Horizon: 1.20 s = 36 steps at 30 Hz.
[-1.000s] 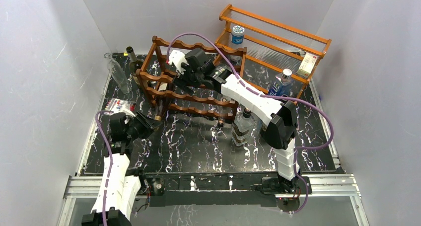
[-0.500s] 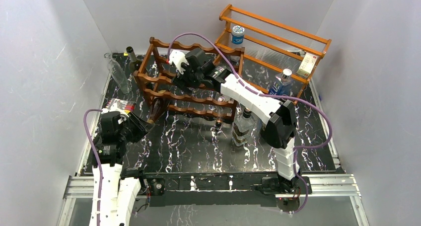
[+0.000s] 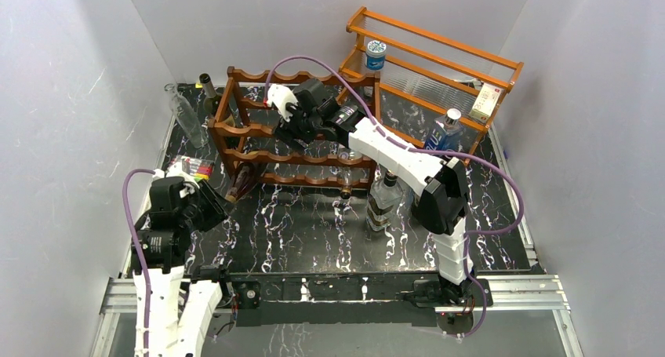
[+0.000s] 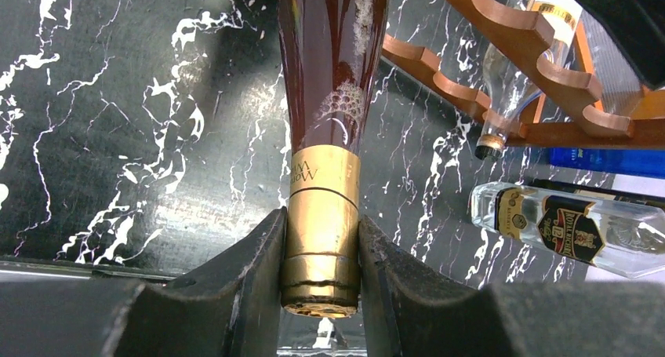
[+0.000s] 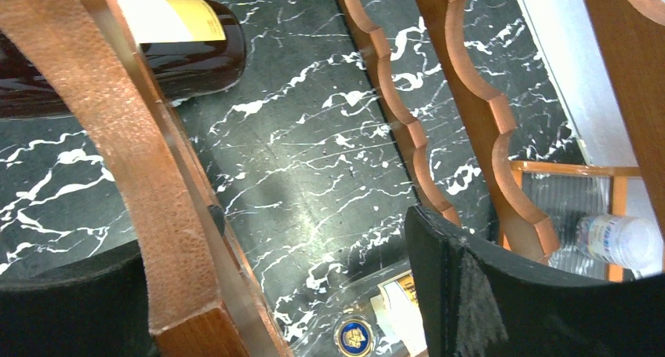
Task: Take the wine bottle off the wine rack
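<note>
The dark reddish-brown wine rack (image 3: 302,129) stands at the back middle of the black marble table. A dark red wine bottle (image 3: 239,183) with a gold-foil neck slants out of its lower left slot. My left gripper (image 3: 213,204) is shut on that gold neck (image 4: 321,216), and the bottle body (image 4: 333,59) runs away from the fingers towards the rack. My right gripper (image 3: 286,110) is inside the rack's upper tiers. In the right wrist view its jaws (image 5: 314,224) stand wide apart, with a wooden rack rail (image 5: 118,137) against the left finger.
A clear liquor bottle (image 3: 384,200) stands right of the rack front, and another clear bottle (image 4: 510,98) lies in the rack. The orange shelf (image 3: 439,67) and a blue bottle (image 3: 443,133) are at back right. A tall glass (image 3: 184,114), a dark bottle (image 3: 210,90) and a packet (image 3: 190,167) are left.
My left arm has drawn back towards the near left, pulling the wine bottle further out of the rack. The rack has shifted left and levelled out. The right gripper has stayed in the rack.
</note>
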{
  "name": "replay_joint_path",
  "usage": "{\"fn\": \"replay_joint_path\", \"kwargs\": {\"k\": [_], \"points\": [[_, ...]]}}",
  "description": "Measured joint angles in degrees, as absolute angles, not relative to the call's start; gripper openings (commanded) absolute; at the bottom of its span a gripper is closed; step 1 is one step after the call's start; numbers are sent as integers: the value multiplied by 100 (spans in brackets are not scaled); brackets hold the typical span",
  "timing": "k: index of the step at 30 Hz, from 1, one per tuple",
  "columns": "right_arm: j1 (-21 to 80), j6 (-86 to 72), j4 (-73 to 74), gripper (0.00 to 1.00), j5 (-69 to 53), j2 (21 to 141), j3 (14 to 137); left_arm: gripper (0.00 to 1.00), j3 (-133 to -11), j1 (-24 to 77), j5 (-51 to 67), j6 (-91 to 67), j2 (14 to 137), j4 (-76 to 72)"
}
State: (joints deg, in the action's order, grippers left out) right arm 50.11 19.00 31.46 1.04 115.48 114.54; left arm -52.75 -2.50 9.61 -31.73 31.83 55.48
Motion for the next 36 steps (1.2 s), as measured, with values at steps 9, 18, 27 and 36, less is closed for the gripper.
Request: {"fn": "replay_joint_path", "kwargs": {"k": [9, 18, 27, 36], "points": [[5087, 2563, 3393, 60, -770, 11557, 11325, 0, -4519, -233, 1319, -3555, 2906, 5280], [5061, 2547, 2797, 38, -438, 10982, 10405, 0, -3815, -222, 1562, -3994, 2176, 4871], [4897, 2438, 2884, 37, -845, 10954, 10372, 0, -3448, -224, 1527, -4073, 1035, 5043], [4827, 2438, 2904, 37, -991, 10954, 10372, 0, -4362, -224, 1090, -3660, 840, 5808]]}}
